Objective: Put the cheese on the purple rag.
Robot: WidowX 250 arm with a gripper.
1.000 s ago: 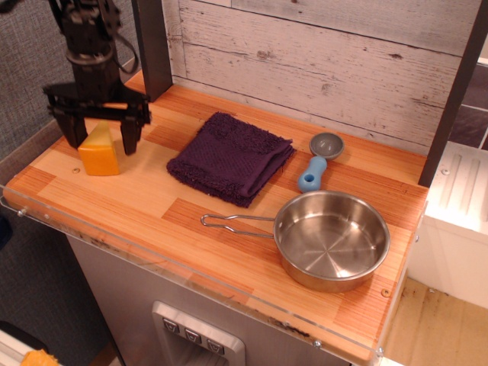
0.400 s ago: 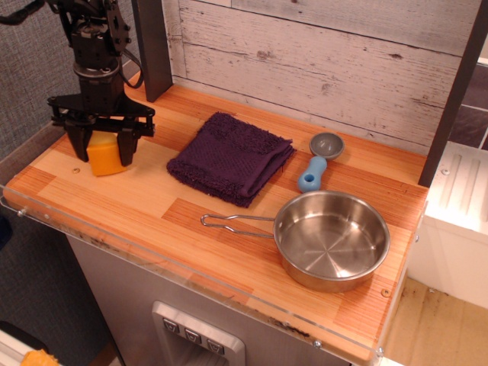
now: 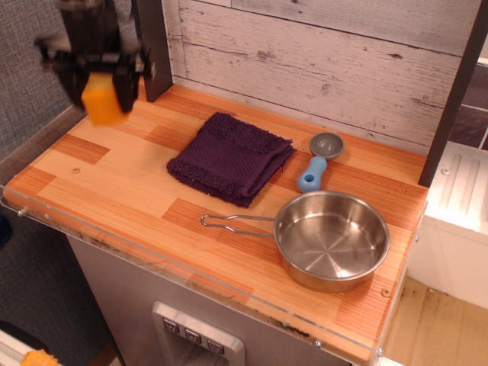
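Orange cheese sat clenched between our fingers, held clear above the counter's left end so it could travel freely. Purple rag lay flat to the right, unobstructed; pan and scoop sat beyond it.

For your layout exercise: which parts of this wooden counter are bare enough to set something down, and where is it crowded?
Bare wood lies left of the purple rag, below the raised pincer holding the cheese, and along the front edge left of the pan and its handle. It is crowded on the right, where pan, blue scoop and rag sit close together.
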